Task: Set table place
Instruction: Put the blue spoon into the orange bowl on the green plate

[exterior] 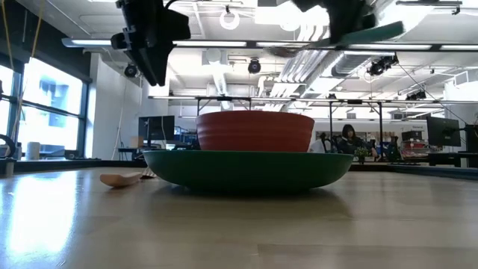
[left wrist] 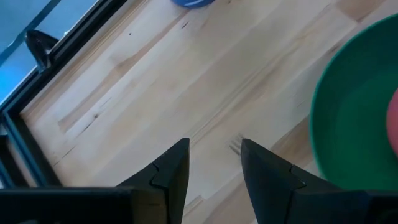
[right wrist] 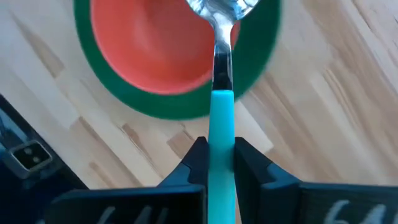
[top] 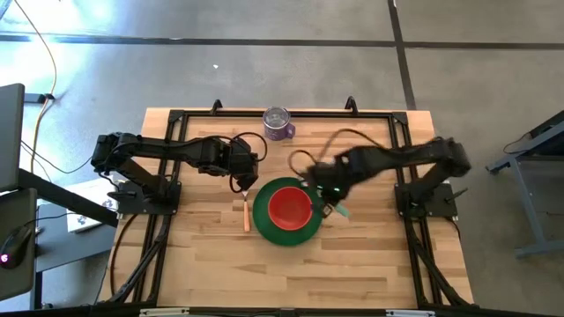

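Observation:
The round green plate lies mid-table with the red bowl standing in it. The orange-handled fork lies flat on the wood just left of the plate; its tines show between my left fingers. My left gripper hovers open above the fork's tine end, touching nothing. My right gripper is over the plate's right rim, shut on the spoon with the teal handle. The spoon's metal bowl hangs over the red bowl. My right gripper pinches the spoon's teal handle between its two fingers, which lie along the handle. The metal neck and bowl stick out ahead of the fingertips. The spoon is lifted clear, held well above the plate and about level, as the teal handle shows.
A purple cup stands near the table's far edge, behind the plate. Bare wood spreads in front of and to the right of the plate. The black frame edges the tabletop, and both arm bases stand at its sides.

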